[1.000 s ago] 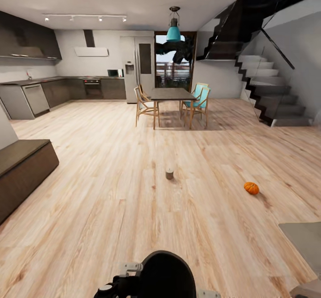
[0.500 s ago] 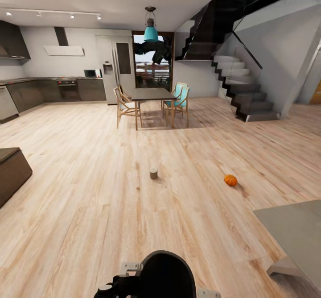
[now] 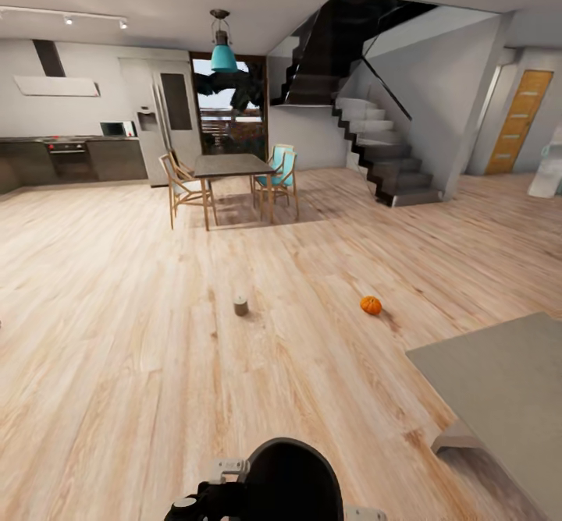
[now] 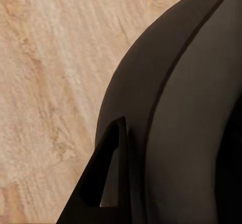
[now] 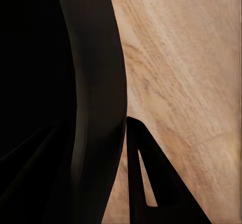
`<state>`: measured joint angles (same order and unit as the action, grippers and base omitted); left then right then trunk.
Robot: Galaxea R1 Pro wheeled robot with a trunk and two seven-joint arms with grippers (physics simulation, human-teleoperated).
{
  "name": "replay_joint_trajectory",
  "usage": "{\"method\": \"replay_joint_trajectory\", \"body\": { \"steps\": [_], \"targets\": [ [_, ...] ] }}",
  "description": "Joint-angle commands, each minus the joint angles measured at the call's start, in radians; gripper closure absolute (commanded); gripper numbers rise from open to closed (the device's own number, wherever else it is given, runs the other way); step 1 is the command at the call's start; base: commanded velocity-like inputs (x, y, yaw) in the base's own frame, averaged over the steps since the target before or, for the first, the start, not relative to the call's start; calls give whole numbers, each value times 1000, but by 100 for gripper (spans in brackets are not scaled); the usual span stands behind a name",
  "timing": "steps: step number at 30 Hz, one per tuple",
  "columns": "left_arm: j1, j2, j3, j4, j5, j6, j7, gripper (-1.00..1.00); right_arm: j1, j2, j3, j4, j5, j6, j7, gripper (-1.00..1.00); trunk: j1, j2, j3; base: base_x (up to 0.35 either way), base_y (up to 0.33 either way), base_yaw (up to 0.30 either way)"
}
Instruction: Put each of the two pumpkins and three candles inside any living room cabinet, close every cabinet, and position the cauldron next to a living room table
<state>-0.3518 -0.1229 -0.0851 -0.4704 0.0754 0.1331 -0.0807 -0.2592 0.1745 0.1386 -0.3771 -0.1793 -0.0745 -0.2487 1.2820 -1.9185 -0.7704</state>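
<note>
Head view: open-plan room, light wood-plank floor [image 3: 156, 349]. 1 small round bright-orange pumpkin [image 3: 371, 305] sits on the floor right of centre, alone. Left of it and well apart stands a short grey-brown cylinder candle [image 3: 240, 306], upright on the floor. Low rectangular table with a smooth grey top [image 3: 499, 381] is at lower right, 1 slanted grey leg visible under its near-left corner; the pumpkin lies beyond its far corner, not touching.

Further back: dark-topped dining table with light wooden legs [image 3: 231, 167], wooden chair [image 3: 178, 186] on its left, 2 teal chairs [image 3: 279, 170] on its right, teal pendant lamp [image 3: 223, 57] above. Dark staircase [image 3: 375, 139] at right, orange door [image 3: 516, 122] far right, kitchen units with oven [image 3: 70, 158] far left.

Black rounded cauldron [image 3: 293, 478] is at the bottom edge.

Left wrist view: 1 dark finger [image 4: 101, 183] beside the dark cauldron, floor behind; cannot tell if the jaws are spread or pressed together. Right wrist view: 1 dark finger [image 5: 151, 183], same; cannot tell.
</note>
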Motion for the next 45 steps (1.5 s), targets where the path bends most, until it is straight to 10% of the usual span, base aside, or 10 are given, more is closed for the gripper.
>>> {"method": "replay_joint_trajectory", "body": {
  "steps": [1,45],
  "targets": [
    [0,5,8,-2,-2,6,-1,100,-2,0,0,-13,0,-15,6,100,0,0,-1,0,0,-279],
    [0,6,10,-3,-2,6,-1,100,-2,0,-1,-14,0,-15,6,100,0,0,-1,-41,0,-257]
  ]
}}
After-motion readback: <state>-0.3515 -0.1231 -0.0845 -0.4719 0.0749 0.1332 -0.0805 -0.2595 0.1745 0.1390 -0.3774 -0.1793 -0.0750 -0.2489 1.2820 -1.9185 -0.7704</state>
